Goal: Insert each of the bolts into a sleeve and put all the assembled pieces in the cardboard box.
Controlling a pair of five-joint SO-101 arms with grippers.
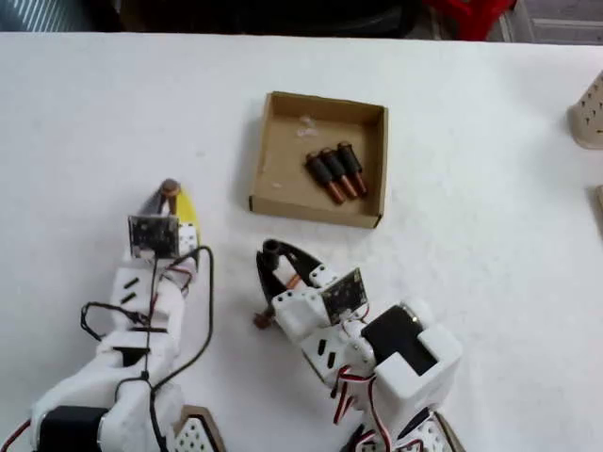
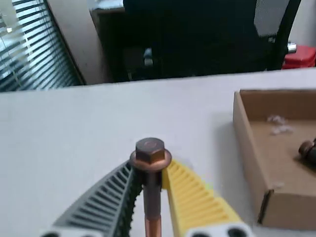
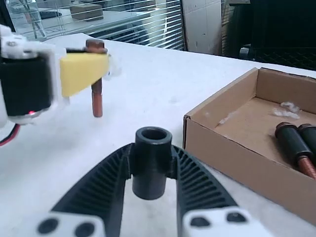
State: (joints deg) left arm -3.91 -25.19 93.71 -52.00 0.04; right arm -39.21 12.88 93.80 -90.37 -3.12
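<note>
On the near side of the cardboard box [image 1: 283, 141], our left gripper [image 2: 148, 174] clamped the bolt [image 2: 150, 150] upright and our right gripper [image 3: 151, 159] squeezed the sleeve [image 3: 150, 175], well apart. We judged a tilted bolt could jam on the sleeve's rim.

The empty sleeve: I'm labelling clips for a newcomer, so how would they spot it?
Find the cardboard box on the table. Close beside it, the right gripper is shut on the sleeve. Unlike the three sleeves lying in the box, it stands upright with no bolt in it.
</note>
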